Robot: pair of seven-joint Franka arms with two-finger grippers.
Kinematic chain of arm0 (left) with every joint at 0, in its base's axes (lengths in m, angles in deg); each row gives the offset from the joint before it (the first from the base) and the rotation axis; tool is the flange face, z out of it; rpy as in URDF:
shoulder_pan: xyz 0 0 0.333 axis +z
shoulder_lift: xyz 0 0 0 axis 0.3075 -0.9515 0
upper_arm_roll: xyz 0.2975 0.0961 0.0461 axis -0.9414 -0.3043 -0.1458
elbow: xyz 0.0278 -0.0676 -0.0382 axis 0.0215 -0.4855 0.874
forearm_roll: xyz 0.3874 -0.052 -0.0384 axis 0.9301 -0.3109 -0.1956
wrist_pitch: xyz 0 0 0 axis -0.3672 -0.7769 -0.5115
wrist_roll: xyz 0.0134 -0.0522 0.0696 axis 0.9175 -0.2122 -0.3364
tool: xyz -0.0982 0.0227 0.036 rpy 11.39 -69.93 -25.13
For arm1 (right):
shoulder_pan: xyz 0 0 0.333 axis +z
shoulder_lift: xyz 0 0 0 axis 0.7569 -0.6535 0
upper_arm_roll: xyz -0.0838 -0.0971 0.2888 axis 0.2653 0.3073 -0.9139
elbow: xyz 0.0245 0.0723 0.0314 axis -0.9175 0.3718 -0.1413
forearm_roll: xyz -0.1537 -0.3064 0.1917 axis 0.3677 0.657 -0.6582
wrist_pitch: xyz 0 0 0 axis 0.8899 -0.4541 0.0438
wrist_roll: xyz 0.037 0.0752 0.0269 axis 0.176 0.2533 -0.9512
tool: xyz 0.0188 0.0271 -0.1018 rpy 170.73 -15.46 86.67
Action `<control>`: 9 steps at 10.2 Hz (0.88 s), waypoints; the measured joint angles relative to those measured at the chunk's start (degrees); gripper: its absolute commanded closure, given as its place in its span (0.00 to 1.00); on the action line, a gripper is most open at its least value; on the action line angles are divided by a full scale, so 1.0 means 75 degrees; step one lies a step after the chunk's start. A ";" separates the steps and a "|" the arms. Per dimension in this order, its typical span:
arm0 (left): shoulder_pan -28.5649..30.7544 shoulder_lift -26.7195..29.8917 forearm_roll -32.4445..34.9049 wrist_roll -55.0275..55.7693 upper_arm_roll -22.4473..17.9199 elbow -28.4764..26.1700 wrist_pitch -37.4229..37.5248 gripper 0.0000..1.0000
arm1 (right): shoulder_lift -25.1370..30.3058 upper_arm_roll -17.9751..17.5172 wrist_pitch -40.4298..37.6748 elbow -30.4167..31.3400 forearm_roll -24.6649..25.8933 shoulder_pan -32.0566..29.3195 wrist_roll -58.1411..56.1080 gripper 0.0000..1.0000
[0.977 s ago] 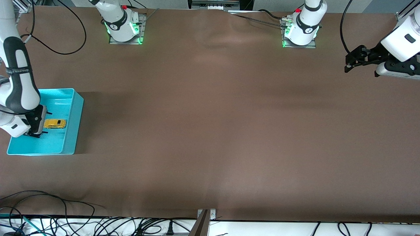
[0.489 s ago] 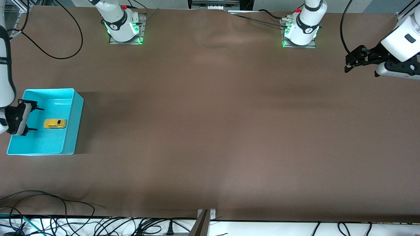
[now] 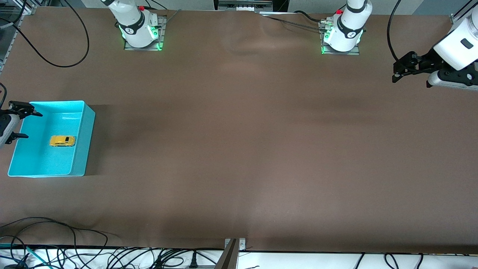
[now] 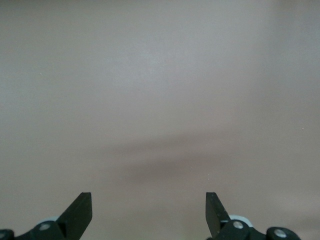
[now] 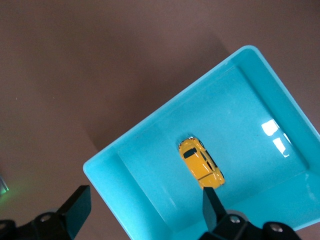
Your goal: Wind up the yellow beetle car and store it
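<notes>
front view: the yellow beetle car [image 3: 62, 141] lies in the turquoise bin [image 3: 85, 142] at the right arm's end of the tabletop [image 3: 246, 149]; the right gripper [image 3: 20, 125] hangs over the bin's outer rim, jaws open.
left wrist view: the left gripper [image 4: 148, 212], jaws open, over bare tabletop.
right wrist view: car well clear of the walls.

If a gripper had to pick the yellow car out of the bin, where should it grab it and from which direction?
Probably from straight above, fingers across the body of the car on its two long sides. It sits upright on its wheels on the floor of the bin, clear of the walls, so only the top is open, and its narrow width suits open jaws.
</notes>
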 measured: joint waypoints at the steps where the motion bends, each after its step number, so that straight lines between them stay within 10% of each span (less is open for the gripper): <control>1: 0.0000 0.0000 0.0000 0.0000 0.0000 0.0000 0.0000 0.00 | 0.0170 -0.0012 -0.0159 -0.0002 0.0000 0.0244 0.0701 0.01; 9: -0.0003 0.0000 0.0000 0.0000 0.0002 0.0002 0.0000 0.00 | 0.1081 -0.0306 -0.0961 -0.0013 0.0055 0.1195 0.5638 0.00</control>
